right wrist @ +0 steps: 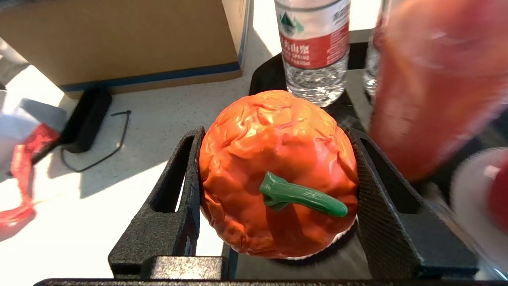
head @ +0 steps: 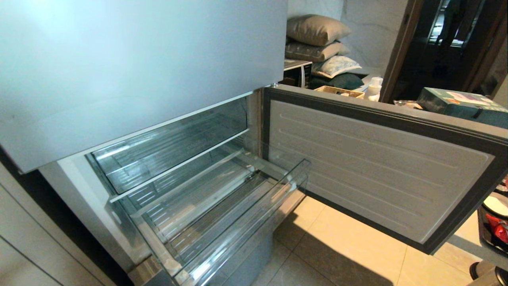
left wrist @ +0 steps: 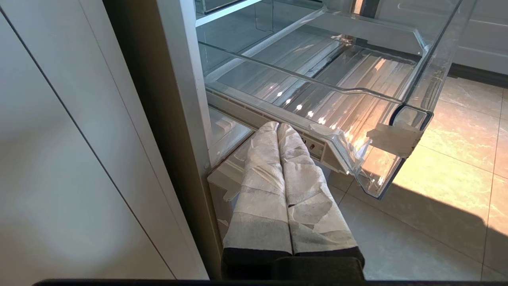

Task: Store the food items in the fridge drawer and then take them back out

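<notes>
My right gripper (right wrist: 276,133) is shut on an orange-red food item (right wrist: 274,159), a wrinkled round fruit with a green stem. Both black fingers press its sides above a black tray (right wrist: 357,107) on a white counter. This gripper is outside the head view. The fridge drawer (head: 278,190), clear plastic, is pulled out of the fridge and nothing lies in it; its corner (left wrist: 412,115) bears white tape. My left gripper (left wrist: 278,129) is shut, its white-wrapped fingers together just below the drawer beside the fridge frame. The red food item is in my right gripper.
The lower fridge door (head: 377,167) stands swung open to the right over the tiled floor (head: 337,246). A water bottle (right wrist: 313,47) and a blurred red shape (right wrist: 432,79) stand close beyond the fruit. A cardboard box (right wrist: 119,35) and a black cable (right wrist: 99,155) lie on the counter.
</notes>
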`<state>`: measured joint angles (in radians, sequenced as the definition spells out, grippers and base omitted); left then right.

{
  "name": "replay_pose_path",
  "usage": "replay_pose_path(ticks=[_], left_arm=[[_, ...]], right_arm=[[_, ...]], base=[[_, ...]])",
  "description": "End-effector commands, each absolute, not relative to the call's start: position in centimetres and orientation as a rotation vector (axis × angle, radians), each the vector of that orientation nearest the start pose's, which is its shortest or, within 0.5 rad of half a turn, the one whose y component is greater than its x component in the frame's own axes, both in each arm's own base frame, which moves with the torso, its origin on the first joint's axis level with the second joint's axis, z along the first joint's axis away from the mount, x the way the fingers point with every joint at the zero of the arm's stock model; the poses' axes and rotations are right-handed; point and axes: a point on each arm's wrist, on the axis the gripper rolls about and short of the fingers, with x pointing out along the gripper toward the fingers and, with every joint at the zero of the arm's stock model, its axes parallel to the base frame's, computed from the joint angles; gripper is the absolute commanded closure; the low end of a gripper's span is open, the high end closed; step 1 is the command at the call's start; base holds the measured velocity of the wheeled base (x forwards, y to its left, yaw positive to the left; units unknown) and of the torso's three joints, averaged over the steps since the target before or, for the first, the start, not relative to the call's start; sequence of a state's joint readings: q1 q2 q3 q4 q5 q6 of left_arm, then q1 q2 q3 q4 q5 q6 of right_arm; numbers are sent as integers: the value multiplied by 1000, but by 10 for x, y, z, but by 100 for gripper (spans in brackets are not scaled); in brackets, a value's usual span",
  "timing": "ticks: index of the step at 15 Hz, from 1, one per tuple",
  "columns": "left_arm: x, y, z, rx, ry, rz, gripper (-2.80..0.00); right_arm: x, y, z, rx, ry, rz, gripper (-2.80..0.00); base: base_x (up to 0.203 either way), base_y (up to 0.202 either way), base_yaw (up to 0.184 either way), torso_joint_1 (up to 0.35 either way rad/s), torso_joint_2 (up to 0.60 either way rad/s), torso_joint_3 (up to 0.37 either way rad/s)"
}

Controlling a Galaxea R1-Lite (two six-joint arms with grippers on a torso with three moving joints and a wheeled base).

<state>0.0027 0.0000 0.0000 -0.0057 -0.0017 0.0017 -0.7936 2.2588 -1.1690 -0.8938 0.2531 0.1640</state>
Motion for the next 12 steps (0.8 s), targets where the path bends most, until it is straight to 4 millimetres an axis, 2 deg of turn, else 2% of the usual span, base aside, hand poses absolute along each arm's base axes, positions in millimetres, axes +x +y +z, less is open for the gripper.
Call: replay_pose_path(ticks=[1, 7, 12], left_arm=[[-23, 0, 76, 2, -3, 2, 0], [-23, 0, 76, 2, -3, 2, 0], [-23, 0, 76, 2, -3, 2, 0]], right_arm=[[323, -319, 68, 272, 149, -541, 0], [338, -334, 37, 283, 163, -532, 0], [344, -335, 29, 294, 166, -497, 0]], base=[[0, 0, 0, 0, 0, 0], [0, 0, 0, 0, 0, 0], [0, 0, 0, 0, 0, 0]])
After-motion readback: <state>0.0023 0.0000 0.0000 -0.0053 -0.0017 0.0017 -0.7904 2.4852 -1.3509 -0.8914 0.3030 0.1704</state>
